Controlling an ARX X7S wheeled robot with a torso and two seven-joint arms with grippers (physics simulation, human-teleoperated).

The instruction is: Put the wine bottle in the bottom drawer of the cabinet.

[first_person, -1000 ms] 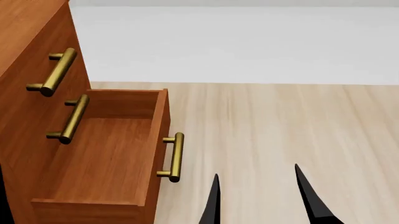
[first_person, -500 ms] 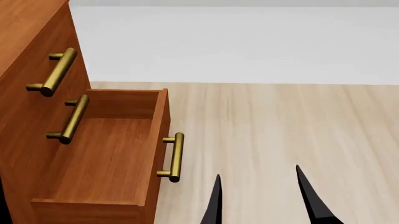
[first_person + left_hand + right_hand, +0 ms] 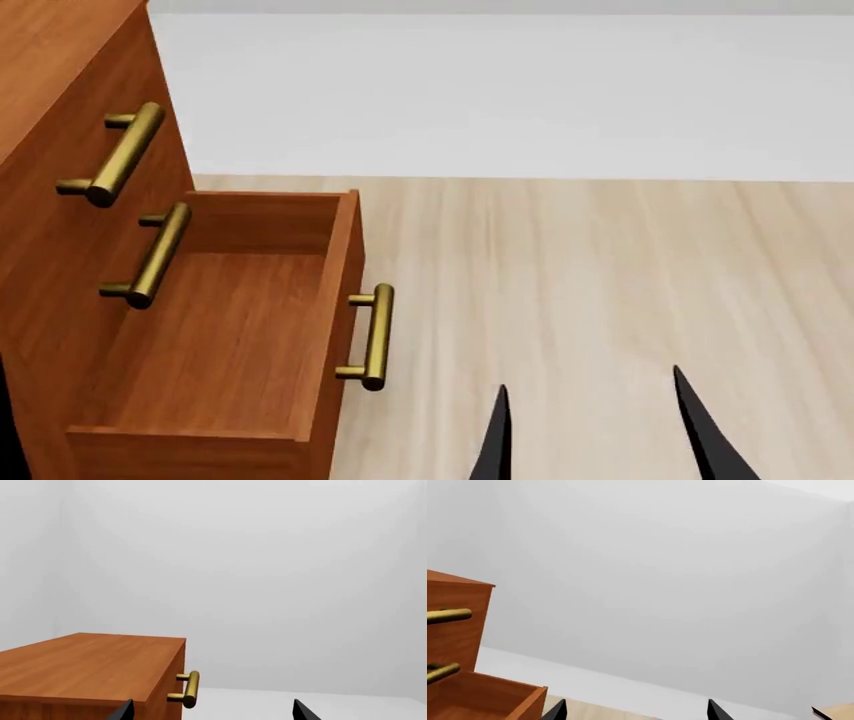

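Nearest, at 6 o'clock in the head view: a pair of black fingers, tips spread wide, nothing between them. I take them for my right fingers, since the right wrist view shows the same open drawer off to one side.

My left fingers are also wide and empty, held high, level with the cabinet's top.

At 10 o'clock from the right fingers: the bottom drawer, pulled out, bare inside. Its brass handle is the nearest thing to my tips, apart but close.

Behind it at 9 to 11 o'clock: the cabinet, with two upper handles overhanging the drawer's back half.

Far: pale wood tabletop, then a white wall.

The wine bottle is in no view, so I must turn to find it.

Risks, as I judge them:
- Swinging away, the right arm clips the handle and pushes the drawer shut.
- The left arm strikes the cabinet top when lowered.
- The tall bottle, brought in upright, fouls the upper fronts.
- Laid down, smooth glass rolls.
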